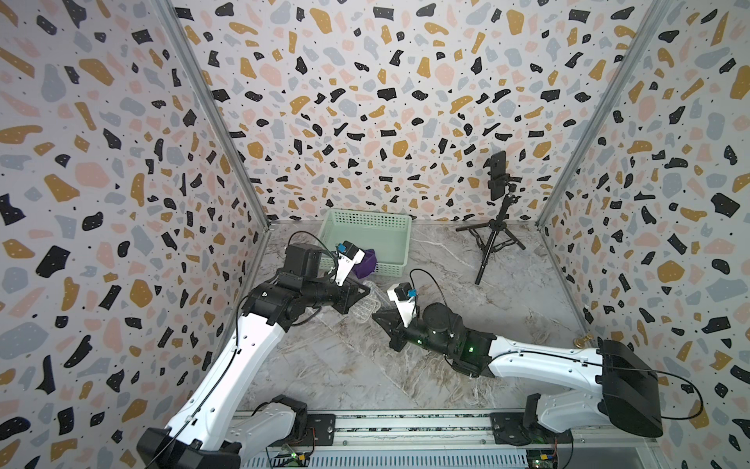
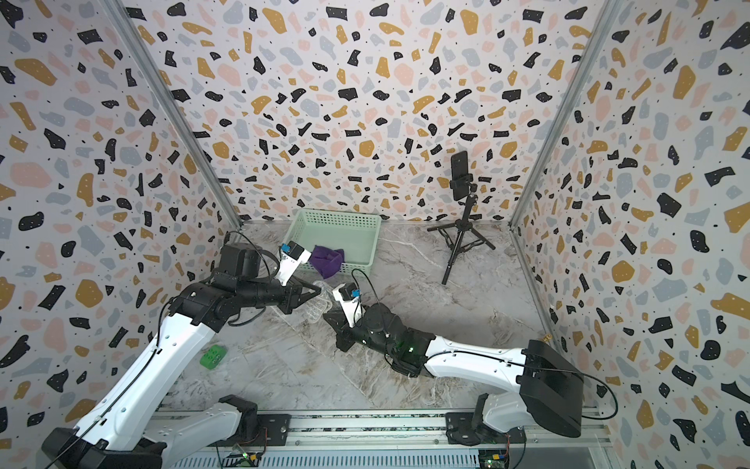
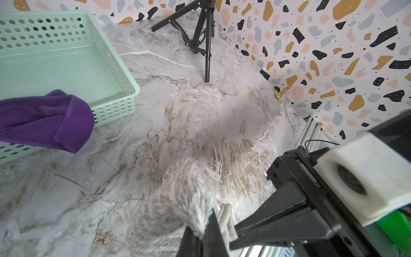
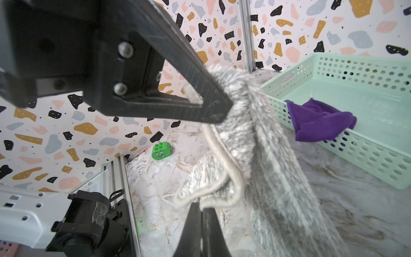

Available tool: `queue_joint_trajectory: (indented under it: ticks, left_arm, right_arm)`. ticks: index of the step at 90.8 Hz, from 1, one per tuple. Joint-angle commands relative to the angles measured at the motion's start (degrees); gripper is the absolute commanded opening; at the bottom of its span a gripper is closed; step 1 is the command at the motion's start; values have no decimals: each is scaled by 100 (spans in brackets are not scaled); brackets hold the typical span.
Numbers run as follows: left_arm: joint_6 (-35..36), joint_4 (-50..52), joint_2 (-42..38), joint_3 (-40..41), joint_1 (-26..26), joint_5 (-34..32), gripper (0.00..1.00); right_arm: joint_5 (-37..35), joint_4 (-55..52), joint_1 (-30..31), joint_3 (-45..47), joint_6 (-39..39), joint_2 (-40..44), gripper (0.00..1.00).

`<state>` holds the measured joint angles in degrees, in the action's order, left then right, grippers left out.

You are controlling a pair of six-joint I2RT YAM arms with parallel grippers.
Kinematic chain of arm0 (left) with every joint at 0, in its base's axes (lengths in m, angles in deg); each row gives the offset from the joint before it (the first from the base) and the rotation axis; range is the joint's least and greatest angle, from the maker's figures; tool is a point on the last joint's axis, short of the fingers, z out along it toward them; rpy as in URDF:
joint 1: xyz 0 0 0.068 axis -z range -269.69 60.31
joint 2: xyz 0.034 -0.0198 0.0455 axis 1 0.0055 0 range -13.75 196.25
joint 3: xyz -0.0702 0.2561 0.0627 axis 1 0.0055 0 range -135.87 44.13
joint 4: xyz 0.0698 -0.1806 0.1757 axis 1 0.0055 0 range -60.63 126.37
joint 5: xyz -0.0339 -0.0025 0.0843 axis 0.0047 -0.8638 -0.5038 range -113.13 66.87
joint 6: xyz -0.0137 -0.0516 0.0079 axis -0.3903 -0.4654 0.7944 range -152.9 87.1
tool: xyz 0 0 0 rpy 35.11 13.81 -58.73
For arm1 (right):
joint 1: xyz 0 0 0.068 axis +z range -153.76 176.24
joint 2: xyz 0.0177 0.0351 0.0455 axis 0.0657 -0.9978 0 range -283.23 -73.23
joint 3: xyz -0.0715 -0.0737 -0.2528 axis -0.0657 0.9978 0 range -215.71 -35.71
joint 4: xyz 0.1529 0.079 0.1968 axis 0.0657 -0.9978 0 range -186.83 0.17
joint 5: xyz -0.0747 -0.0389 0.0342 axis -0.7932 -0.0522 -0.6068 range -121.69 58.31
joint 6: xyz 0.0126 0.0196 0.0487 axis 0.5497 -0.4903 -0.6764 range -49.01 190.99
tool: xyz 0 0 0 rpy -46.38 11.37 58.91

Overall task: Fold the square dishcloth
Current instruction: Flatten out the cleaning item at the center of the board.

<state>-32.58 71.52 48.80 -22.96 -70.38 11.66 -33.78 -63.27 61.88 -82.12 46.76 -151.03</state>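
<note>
1. Dishcloth [image 4: 266, 155], grey and shaggy: hangs bunched between both tools, over the desk [image 3: 155, 100].
2. Clamped shut on the dishcloth pile: left tool [image 3: 200, 224].
3. Pinched onto its corded hem, just beside: right tool [image 4: 201, 208].
4. Past the tools: mint basket [image 3: 115, 109], purple cloth [image 3: 44, 120] draped over its near rim.

Mint-green perforated plastic basket [image 1: 367, 216] at the surface's far edge, purple cloth [image 2: 328, 260] over its rim; black tripod [image 1: 497, 229] beside.
</note>
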Motion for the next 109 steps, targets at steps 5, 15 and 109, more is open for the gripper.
queue_joint_trajectory:
  ticks: [5,15,109]
  left_arm:
    - [257,-84,23,-35,20,-24,0]
    - [682,-31,49,-32,20,-365,48]
    - [1965,-1564,566,2140,76,-6,61]
  right_arm:
    - [-36,-296,-1,-105,16,241,0]
    - [-53,-493,-4,-212,-35,306,0]
    - [-624,-1674,-352,-810,-604,366,0]
